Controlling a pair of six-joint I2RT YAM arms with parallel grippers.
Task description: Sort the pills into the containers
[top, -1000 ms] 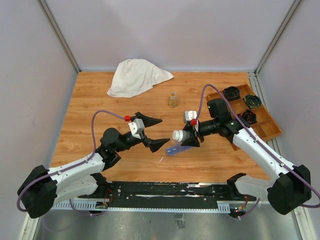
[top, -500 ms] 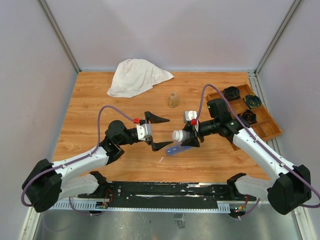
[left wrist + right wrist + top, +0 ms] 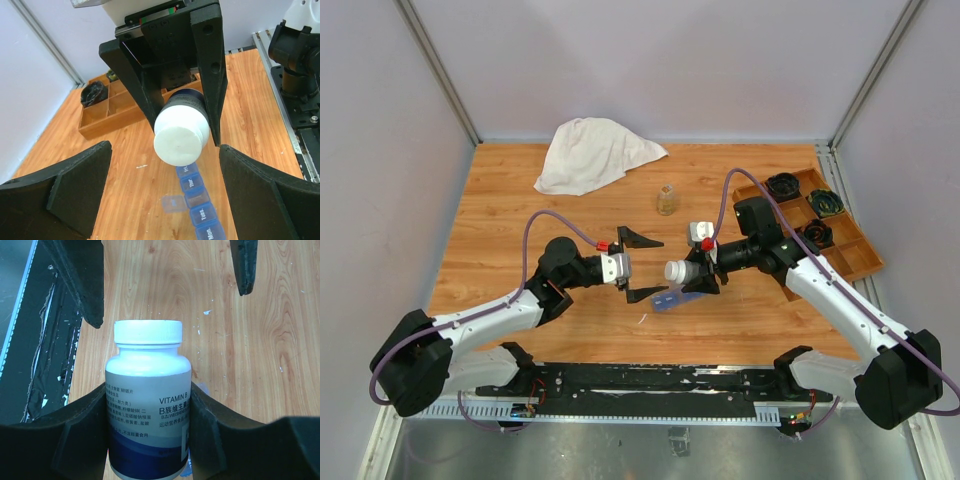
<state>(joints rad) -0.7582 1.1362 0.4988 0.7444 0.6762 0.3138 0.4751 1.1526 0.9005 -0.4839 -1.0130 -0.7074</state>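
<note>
My right gripper is shut on a white vitamin bottle with a blue label and a white cap, held level above the table with the cap pointing left. The bottle fills the right wrist view and faces me in the left wrist view. My left gripper is open and empty, its jaws wide just left of the cap. The blue pill-organizer strip lies on the table under the bottle; in the left wrist view one middle lid stands open, the others are shut.
A brown wooden divided tray with dark round items stands at the right edge. A small clear jar stands behind the grippers. A crumpled white cloth lies at the back left.
My left gripper has moved right toward the bottle cap, staying open. The right arm and the bottle have not moved.
</note>
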